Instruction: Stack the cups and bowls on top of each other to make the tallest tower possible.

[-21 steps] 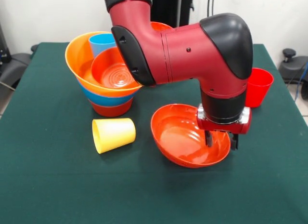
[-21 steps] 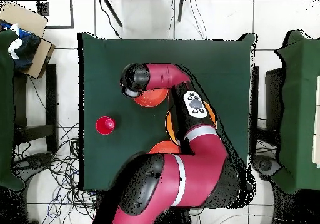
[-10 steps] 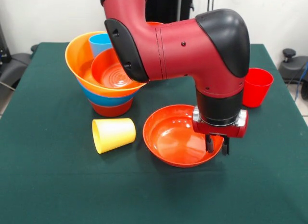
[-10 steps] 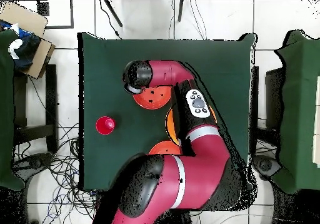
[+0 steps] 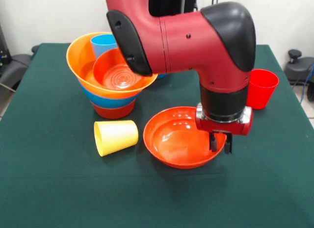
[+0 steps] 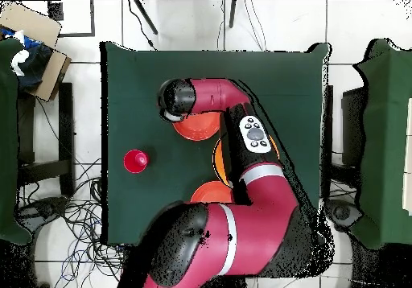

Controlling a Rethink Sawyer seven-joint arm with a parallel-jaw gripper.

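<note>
Over the preceding second the wide red-orange bowl (image 5: pixel 180 137) was brought from a steep tilt to a nearly level attitude and shifted slightly toward the yellow cup (image 5: pixel 116 137); whether its base was touching the table (image 5: pixel 49 189) could not be determined. This was judged to indicate a regrasp, not a completed placement. The gripper (image 5: pixel 220 143) was seen with its fingers narrowly spaced and straddling the bowl's rim on the side toward the red cup (image 5: pixel 261 88), not yet closed on that rim. The tower, consisting of the big orange bowl (image 5: pixel 81 59) nested over blue and red-orange bowls, with a light blue cup (image 5: pixel 102 43) inside, was standing beyond the yellow cup, which was lying on its side. The red cup was upright, well apart from the tower.
</note>
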